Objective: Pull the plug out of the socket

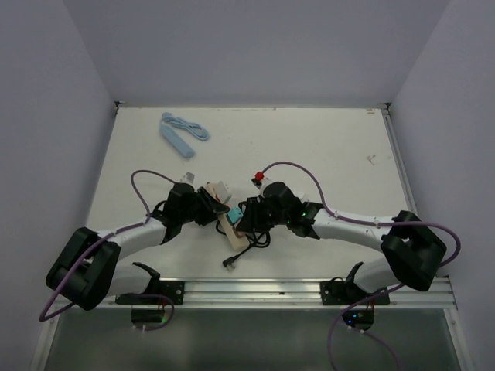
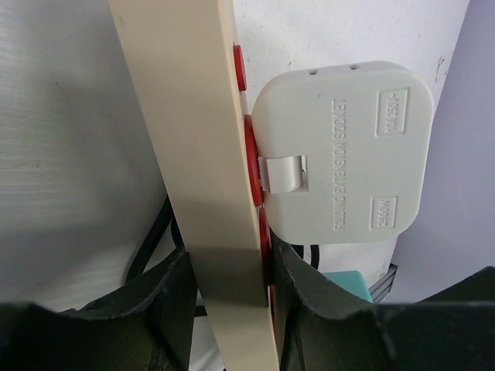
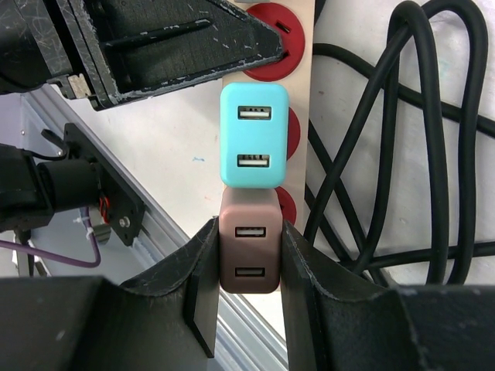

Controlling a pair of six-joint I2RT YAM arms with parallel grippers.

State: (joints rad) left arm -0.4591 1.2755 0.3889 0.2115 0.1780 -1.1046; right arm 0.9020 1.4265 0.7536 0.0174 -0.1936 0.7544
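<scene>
Beige plastic in the middle of the top view: the power strip (image 1: pixel 230 229) is lying slantwise between the two arms. The left gripper (image 1: pixel 210 210) is meeting it from the left and the right gripper (image 1: pixel 246 220) from the right, both right on it, with a teal USB charger (image 1: pixel 233 214) showing between them

Over to the left wrist: the fingers are squeezing the strip across its thin edges, pinning it edge-on, its long axis running away up the view. A grey folding extension socket (image 2: pixel 340 151) is sitting plugged into its face further along

Now the right wrist, and here is the one that matters: the fingers are pinching a brown USB charger (image 3: pixel 249 236) by its two sides. It is sitting in the strip just below the teal one, nearly touching it, with a black cable (image 3: pixel 418 154) looping off to the right. The charger is sticking straight out of the strip's face toward this camera, so I'm judging the pull needs to go squarely back along the wrist, not sideways along the strip
</scene>
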